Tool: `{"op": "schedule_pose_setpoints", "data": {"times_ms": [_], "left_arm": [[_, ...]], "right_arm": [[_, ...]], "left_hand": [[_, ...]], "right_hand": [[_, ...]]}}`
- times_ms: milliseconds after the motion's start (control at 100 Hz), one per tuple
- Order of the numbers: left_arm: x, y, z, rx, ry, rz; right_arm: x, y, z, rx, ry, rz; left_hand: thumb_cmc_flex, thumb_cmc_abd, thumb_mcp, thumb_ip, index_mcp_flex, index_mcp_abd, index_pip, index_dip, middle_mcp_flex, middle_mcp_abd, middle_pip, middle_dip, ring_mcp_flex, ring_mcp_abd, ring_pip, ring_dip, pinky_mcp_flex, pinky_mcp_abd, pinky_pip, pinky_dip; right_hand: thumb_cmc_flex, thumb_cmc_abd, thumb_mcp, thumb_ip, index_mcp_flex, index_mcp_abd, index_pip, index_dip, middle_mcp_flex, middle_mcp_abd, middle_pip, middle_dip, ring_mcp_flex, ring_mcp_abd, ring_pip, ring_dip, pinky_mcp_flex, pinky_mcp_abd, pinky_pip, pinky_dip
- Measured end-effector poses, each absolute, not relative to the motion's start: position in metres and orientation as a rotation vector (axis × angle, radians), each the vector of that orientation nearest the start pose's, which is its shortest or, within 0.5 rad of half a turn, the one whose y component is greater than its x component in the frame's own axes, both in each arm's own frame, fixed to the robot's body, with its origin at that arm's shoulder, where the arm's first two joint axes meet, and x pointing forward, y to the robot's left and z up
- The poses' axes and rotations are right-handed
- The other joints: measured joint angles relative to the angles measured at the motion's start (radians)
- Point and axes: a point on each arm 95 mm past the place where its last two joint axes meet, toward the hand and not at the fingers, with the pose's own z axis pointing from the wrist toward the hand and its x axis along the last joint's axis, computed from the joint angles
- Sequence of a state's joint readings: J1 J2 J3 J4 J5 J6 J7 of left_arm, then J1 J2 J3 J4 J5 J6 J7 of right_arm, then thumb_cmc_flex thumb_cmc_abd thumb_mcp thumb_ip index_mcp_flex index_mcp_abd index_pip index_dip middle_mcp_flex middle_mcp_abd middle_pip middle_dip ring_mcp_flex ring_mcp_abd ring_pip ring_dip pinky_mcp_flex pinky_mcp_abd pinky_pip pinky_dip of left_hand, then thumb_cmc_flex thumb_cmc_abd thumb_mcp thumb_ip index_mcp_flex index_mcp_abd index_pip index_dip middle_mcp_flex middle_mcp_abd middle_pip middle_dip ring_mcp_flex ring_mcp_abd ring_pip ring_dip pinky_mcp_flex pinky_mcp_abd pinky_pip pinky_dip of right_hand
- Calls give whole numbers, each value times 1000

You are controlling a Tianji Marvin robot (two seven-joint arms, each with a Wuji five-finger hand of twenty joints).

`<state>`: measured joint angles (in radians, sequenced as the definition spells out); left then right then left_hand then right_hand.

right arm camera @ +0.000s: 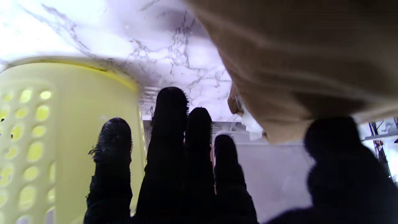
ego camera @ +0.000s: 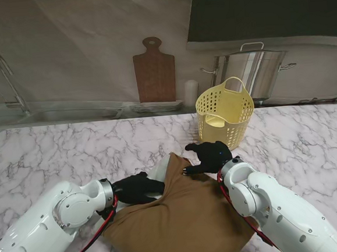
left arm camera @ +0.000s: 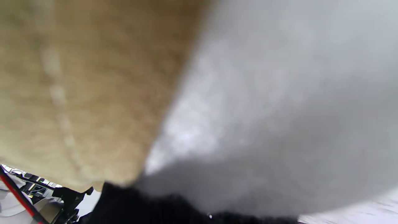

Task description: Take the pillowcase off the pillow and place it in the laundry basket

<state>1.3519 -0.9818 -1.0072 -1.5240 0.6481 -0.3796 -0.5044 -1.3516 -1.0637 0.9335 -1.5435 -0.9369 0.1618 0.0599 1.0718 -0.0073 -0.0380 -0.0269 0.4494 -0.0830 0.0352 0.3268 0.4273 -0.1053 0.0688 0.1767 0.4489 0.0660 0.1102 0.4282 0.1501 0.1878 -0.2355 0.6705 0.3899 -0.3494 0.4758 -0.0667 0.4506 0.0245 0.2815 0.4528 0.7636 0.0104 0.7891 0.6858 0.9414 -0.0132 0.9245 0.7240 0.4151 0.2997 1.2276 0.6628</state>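
Note:
The brown pillowcase (ego camera: 184, 218) covers the pillow and lies on the marble table close to me. A bit of the white pillow (ego camera: 156, 172) peeks out at its far left end. My left hand (ego camera: 136, 188) is open on the pillowcase's open edge there, and the cloth puckers toward it. The left wrist view is filled by blurred brown cloth (left arm camera: 77, 93) and white pillow (left arm camera: 279, 109). My right hand (ego camera: 209, 156) is closing at the pillowcase's far corner (right arm camera: 304, 62), holding nothing. The yellow laundry basket (ego camera: 224, 113) stands just beyond it.
Along the back wall are a wooden cutting board (ego camera: 154, 71), a white cylinder (ego camera: 191, 92), a steel stockpot (ego camera: 256, 72) and a sink with a tap (ego camera: 13, 85). The marble table (ego camera: 59, 152) stretches to the left and the right.

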Motion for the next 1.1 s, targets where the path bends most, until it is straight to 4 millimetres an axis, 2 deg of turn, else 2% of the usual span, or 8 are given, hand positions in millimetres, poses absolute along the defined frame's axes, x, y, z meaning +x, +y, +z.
{"op": "schedule_pose_setpoints", "data": {"times_ms": [150,260,520,550,770,830,920,1100], "left_arm": [[398,-38,-340,-1221,2308,-1543],[398,-39,-340,-1219,2308,-1542],[396,-40,-339,-1220,2317,-1530],[396,-40,-339,-1220,2319,-1528],[396,-40,-338,-1231,2326,-1503],[396,-40,-337,-1231,2328,-1501],[396,-40,-337,-1229,2330,-1501],[397,-40,-337,-1226,2333,-1502]], "right_arm": [[427,57,-330,1175,1682,1361],[426,56,-329,1178,1658,1375],[408,35,-324,1126,1612,1424],[405,32,-324,1121,1610,1417],[388,8,-335,1123,1706,1327],[386,5,-339,1125,1687,1331],[386,3,-342,1122,1548,1365],[390,12,-344,1340,1453,1423]], "left_hand": [[0,1,0,0,0,0,0,0,0,0,0,0,0,0,-6,-1,0,0,0,0],[0,1,0,0,0,0,0,0,0,0,0,0,0,-2,-8,-1,0,-1,0,0],[0,2,0,0,0,-25,0,0,0,-30,0,0,-1,-31,-16,-1,-2,-24,-18,0],[0,2,0,0,0,-25,0,0,0,-30,0,0,-1,-31,-16,-1,-2,-24,-18,0],[0,2,0,0,0,-26,0,0,-1,-30,-1,-8,-9,-32,-16,-2,-2,-24,-18,0],[0,2,0,0,0,-25,0,0,-1,-30,-1,-9,-9,-32,-17,-2,-2,-24,-18,0],[0,2,0,0,0,-25,0,0,-1,-30,-1,-9,-9,-32,-17,-2,-2,-24,-18,0],[0,2,0,0,0,-25,0,0,-1,-29,-1,-9,-9,-32,-17,-2,-2,-24,-18,0]], "right_hand": [[248,2,-220,-8,315,-263,491,-49,-107,3,28,145,-121,-38,41,15,-127,62,-69,13],[226,-71,-45,-58,419,-273,517,38,-156,22,-90,65,-224,-15,-72,13,-179,64,-108,34],[172,-211,360,-67,490,-127,517,143,-101,1,-124,2,-231,7,-228,-67,-191,76,-155,35],[175,-223,409,-51,581,-11,667,224,-89,0,-124,2,-230,10,-234,-68,-191,78,-163,35],[175,-238,454,-41,627,15,759,269,-75,-1,-124,0,-207,11,-277,-83,-191,88,-192,24],[170,-164,330,-41,569,-108,710,270,-75,-1,-148,-25,-194,11,-289,-83,-191,88,-195,21],[87,-18,144,-29,393,-136,436,249,-80,3,-176,-68,-194,21,-302,-91,-191,88,-197,20],[-66,83,-8,-4,1,25,-13,86,-135,52,-280,-209,-208,79,-426,-178,-205,90,-216,-13]]}}
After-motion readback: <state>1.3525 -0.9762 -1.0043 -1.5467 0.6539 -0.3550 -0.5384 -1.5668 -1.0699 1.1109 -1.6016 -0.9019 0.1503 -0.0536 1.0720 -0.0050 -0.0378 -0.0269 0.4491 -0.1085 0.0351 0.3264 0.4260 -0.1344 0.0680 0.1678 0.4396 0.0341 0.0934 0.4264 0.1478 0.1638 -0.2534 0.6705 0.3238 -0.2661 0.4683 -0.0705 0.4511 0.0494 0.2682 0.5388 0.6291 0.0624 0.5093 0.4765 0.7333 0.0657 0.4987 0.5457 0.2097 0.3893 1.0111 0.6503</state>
